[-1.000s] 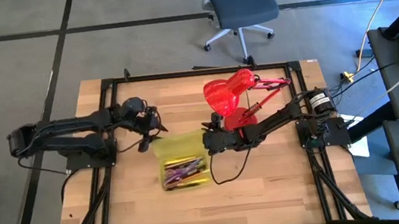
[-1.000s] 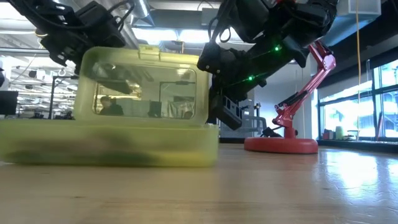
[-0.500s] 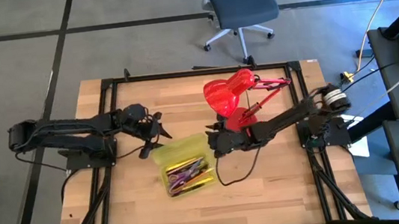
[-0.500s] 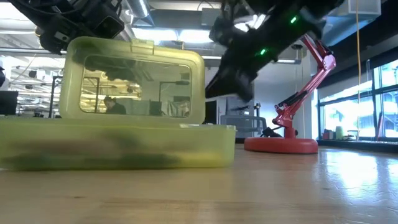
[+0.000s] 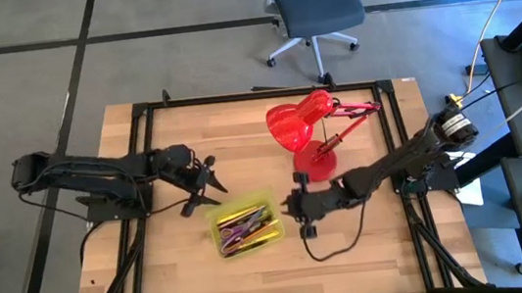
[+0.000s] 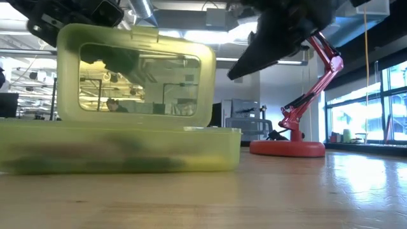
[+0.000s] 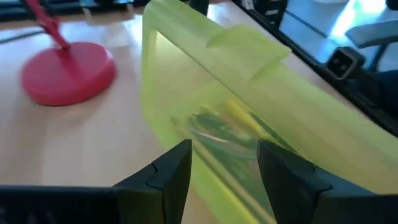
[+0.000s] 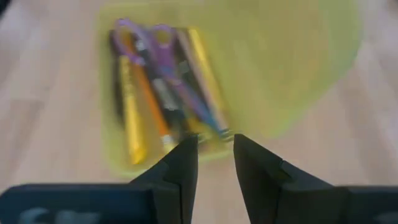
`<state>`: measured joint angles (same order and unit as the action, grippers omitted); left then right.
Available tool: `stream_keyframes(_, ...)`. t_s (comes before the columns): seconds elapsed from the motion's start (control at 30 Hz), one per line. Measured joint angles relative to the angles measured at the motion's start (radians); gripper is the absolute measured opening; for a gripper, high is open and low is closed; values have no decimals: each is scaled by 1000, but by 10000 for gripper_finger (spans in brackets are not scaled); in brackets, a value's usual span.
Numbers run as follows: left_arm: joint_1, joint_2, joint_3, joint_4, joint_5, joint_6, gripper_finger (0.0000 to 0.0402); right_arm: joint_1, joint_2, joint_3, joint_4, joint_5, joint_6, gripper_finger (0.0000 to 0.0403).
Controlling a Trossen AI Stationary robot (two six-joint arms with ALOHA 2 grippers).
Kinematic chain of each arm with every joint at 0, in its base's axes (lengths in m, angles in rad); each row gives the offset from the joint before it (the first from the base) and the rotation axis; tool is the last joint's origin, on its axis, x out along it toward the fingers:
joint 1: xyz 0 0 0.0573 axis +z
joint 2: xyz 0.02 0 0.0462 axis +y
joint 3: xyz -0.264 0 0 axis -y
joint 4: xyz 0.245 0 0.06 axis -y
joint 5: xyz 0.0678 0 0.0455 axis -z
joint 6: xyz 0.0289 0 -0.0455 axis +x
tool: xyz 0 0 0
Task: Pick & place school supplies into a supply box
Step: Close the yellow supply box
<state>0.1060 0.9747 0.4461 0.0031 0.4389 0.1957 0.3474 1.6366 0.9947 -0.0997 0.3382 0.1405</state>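
The translucent yellow-green supply box [image 5: 246,229] stands on the table's middle. Its hinged lid [image 6: 133,76] is up on the far side. Inside lie the school supplies [image 8: 161,93]: yellow, orange and dark pens and purple-handled scissors [image 8: 152,43]. My left gripper [image 5: 205,197] is open just behind the lid, whose edge [image 7: 249,74] runs ahead of and between its fingers. My right gripper [image 5: 299,219] hovers right of the box. It is raised and open by a narrow gap, with nothing between its fingers [image 8: 186,162]. My left gripper comes at the lid's outer face from the table's far left side, slanting down, with one open finger [image 7: 174,174] on each side of the lid's edge. I cannot tell whether a finger touches the lid.
A red desk lamp [image 5: 303,127] stands on its round base [image 5: 314,163] at the far right of the box, close to my right arm. The wood table is bare near the front edge. An office chair [image 5: 319,2] stands beyond the table.
The lid has swung up from lying back behind the box to standing upright. My left gripper has followed it toward the near edge. My right gripper has left the box's right end, gone up and toward the near edge, and rolled. The box has slid slightly to the right.
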Motion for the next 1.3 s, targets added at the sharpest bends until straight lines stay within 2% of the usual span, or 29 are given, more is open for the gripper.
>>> stream_keyframes(0.17, -83, 50, 0, 11, 0, -58, 177, 66, 7, 0, 10, 11, 67, 108)
stream_keyframes(0.3, -157, 133, 0, 92, -3, -102, 173, 93, 8, 0, 14, 54, 93, 108)
stream_keyframes(0.53, -264, 302, 0, 169, -165, -149, 178, 103, 8, 0, 30, 71, 94, 108)
stream_keyframes(0.7, -302, 385, 2, 224, -180, -149, 175, 102, 8, 0, 30, 71, 93, 108)
stream_keyframes(0.93, -310, 427, 4, 249, -179, -147, 177, 100, 8, 0, 30, 71, 90, 108)
stream_keyframes(1.13, -309, 441, 5, 215, -207, -79, 175, 100, 8, 0, 30, 105, 89, 108)
stream_keyframes(1.3, -295, 439, 7, 193, -277, 92, 172, 91, 8, 0, 31, 123, 90, 108)
